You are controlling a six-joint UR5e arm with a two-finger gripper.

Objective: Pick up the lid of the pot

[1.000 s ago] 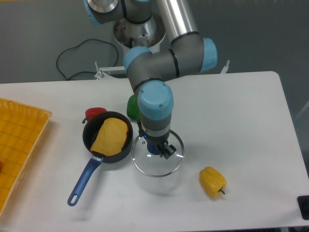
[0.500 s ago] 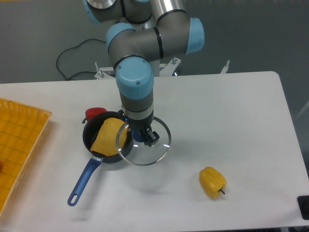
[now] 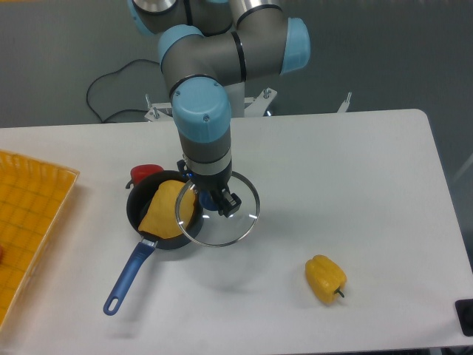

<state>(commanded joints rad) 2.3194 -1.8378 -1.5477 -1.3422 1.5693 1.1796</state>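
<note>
Pretty much at the lift step now, judging by the pot lid (image 3: 222,231) right under the claw (image 3: 208,192), with the blue knob (image 3: 209,200) between the fingertips. Claw narrowed down on that knob, so holding the lid, not just hovering over it. Looks clear of the surface (image 3: 392,185) too, going by the faint shadow below the claw, well apart from the rim. Would call the grasp done and the pickup nearly finished, maybe complete already. Next up: keep the squeeze steady, go a bit higher straight up, then hold. No need to set anything down for this task. Just watch out for the black pan (image 3: 134,209), close beside the claw on the camera's left, with a yellow piece (image 3: 166,211) inside. Overlaps with the glass edge in this view, but can't tell about actual contact, so best to go up before any sideways move. Not worried about the yellow pepper (image 3: 324,278), sitting lower and off to the camera's right of the claw, well apart from the lid.
</note>
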